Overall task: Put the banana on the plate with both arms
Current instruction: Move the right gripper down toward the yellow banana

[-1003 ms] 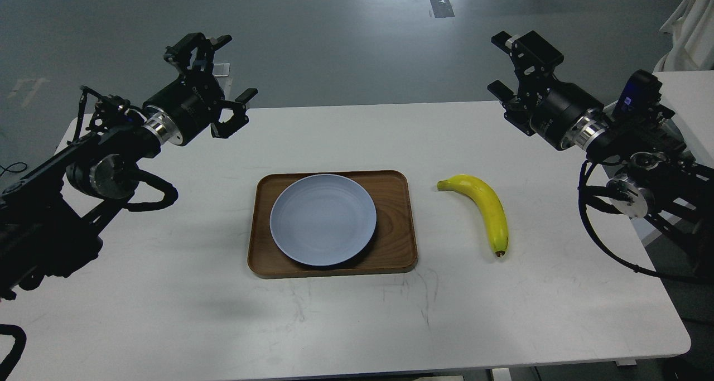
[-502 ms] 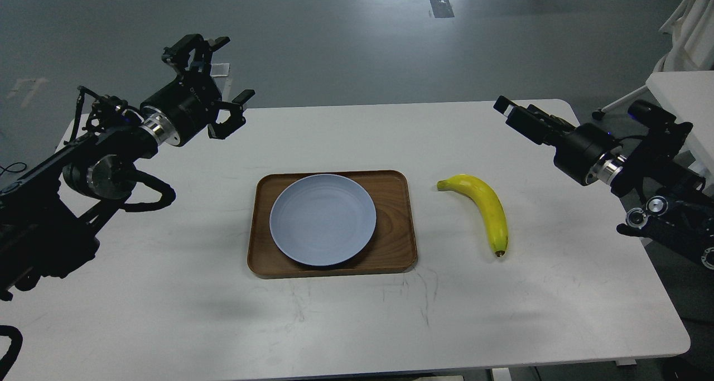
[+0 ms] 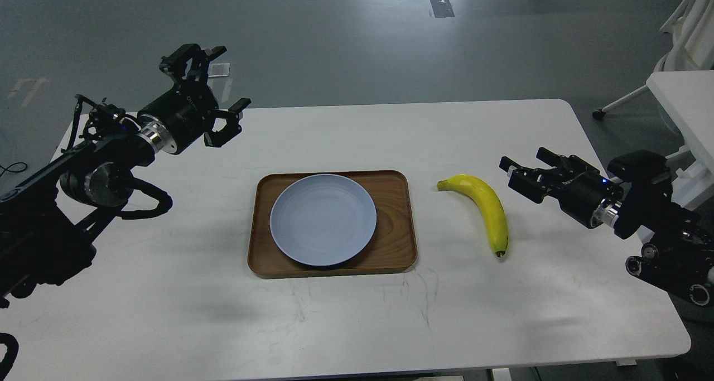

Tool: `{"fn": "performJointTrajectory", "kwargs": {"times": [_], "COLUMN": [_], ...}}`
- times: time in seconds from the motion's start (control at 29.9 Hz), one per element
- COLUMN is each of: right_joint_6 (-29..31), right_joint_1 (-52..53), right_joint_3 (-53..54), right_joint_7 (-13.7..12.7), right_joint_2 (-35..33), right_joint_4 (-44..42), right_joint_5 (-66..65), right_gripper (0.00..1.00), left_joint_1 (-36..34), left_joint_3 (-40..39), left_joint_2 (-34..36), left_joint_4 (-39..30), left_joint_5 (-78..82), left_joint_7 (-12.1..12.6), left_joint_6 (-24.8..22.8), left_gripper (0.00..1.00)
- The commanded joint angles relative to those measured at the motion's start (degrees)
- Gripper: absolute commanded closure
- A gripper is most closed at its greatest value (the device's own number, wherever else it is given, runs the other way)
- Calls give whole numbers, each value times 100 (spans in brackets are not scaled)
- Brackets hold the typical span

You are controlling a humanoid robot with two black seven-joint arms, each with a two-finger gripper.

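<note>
Inspector: State progress on the task.

Assessor: No part is complete. The curved bright yellow banana, green at the stem and dark at the tip, lies flat on the white rectangular bench, well right of the round pale grey-blue plate. The plate is bare and sits inside the rectangular brown wooden tray.

Inspector: And the tools?

Assessor: The right tool is just beside the banana's outer curve, not touching it; its fingers are spread, nothing between them. The left tool hangs raised over the far left corner of the bench, well apart from everything, claws released and empty.

Inspector: What remains?

Assessor: In his judgement, the whole job: grasp, lift, carry across the tray edge, set down on the plate. The left arm's part has not begun.

Inspector: Limits of the view?

Assessor: Both arms are cut off at the frame edges. The right tool is dark and seen largely from the side, but its height above the bench cannot be judged. The banana's underside is hidden.
</note>
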Motion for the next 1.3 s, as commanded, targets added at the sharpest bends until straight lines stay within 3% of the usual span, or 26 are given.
{"fn": "performJointTrajectory", "kwargs": {"times": [0.0, 0.57, 1.27], "right_joint_6": [-6, 863, 908], "right_joint_1": [-5, 250, 250], "right_joint_3": [-41, -392, -586], "right_joint_7": [1, -52, -61], "right_joint_2": [-6, 38, 363], "right_joint_4": [-25, -315, -658], "right_joint_5": [-28, -11, -2], "right_gripper": [0, 0, 0], "left_joint_1": [2, 2, 2], "left_joint_3": [8, 26, 25], "left_joint_2": [-17, -17, -69], "left_joint_4": [-2, -2, -2], "left_joint_5": [0, 0, 0], "left_joint_7": [5, 5, 14], "left_joint_6": [-5, -5, -5], "left_gripper": [2, 2, 2]}}
